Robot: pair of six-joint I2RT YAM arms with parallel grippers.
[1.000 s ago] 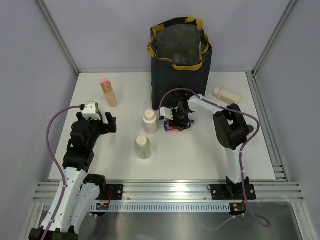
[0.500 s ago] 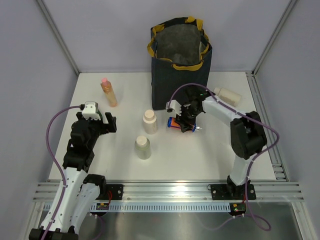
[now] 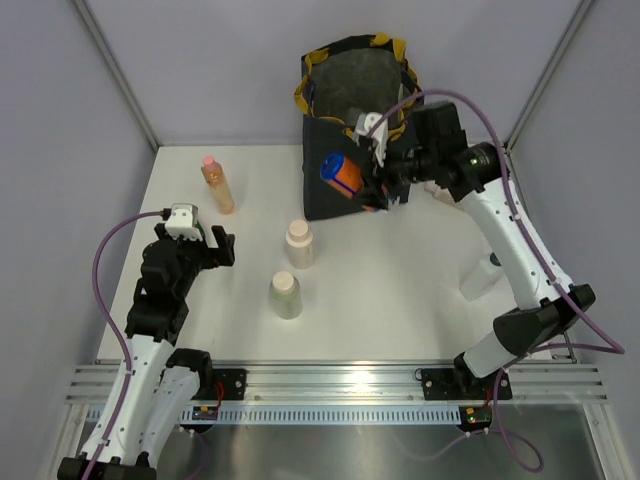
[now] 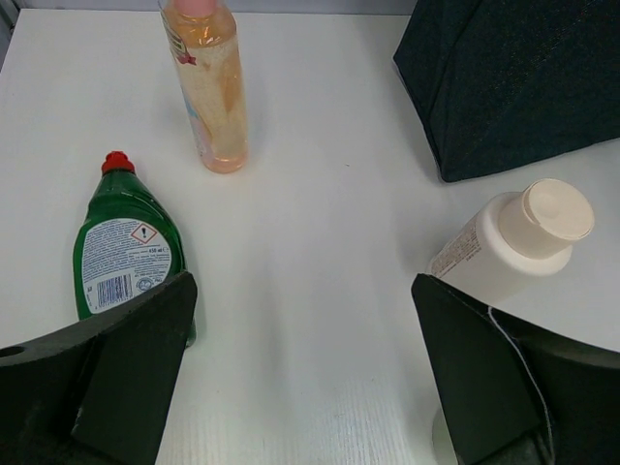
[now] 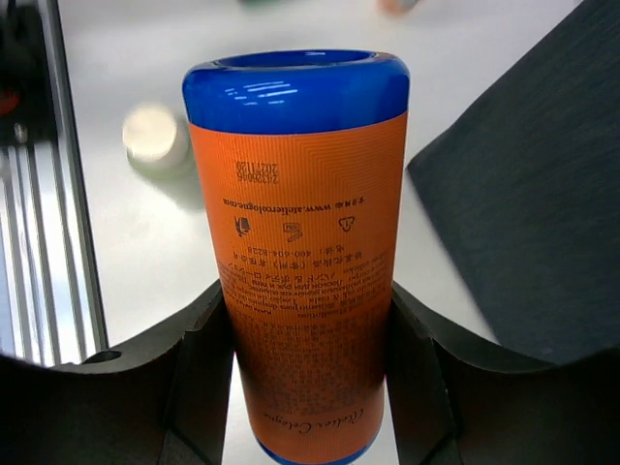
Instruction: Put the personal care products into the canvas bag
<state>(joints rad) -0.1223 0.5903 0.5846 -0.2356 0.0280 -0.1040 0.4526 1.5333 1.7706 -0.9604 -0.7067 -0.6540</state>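
Note:
My right gripper (image 3: 366, 184) is shut on the orange bottle with blue ends (image 3: 341, 172) and holds it in the air in front of the navy canvas bag (image 3: 345, 128), just below its yellow rim. In the right wrist view the bottle (image 5: 305, 252) sits between both fingers, with the bag wall (image 5: 542, 213) to its right. A peach bottle with a pink cap (image 3: 217, 184) stands at the far left. Two cream bottles (image 3: 299, 243) (image 3: 285, 295) stand mid-table. My left gripper (image 3: 214, 250) is open and empty; its view shows the peach bottle (image 4: 213, 87) and a cream bottle (image 4: 513, 242).
A green dish-soap bottle with a red cap (image 4: 121, 247) lies by my left finger in the left wrist view; the left arm hides it from above. Aluminium rails run along the table's right edge (image 3: 530, 240) and front edge.
My right arm has lifted the orange bottle off the table and carried it up and back, to the front of the bag near its rim. The left arm has not moved.

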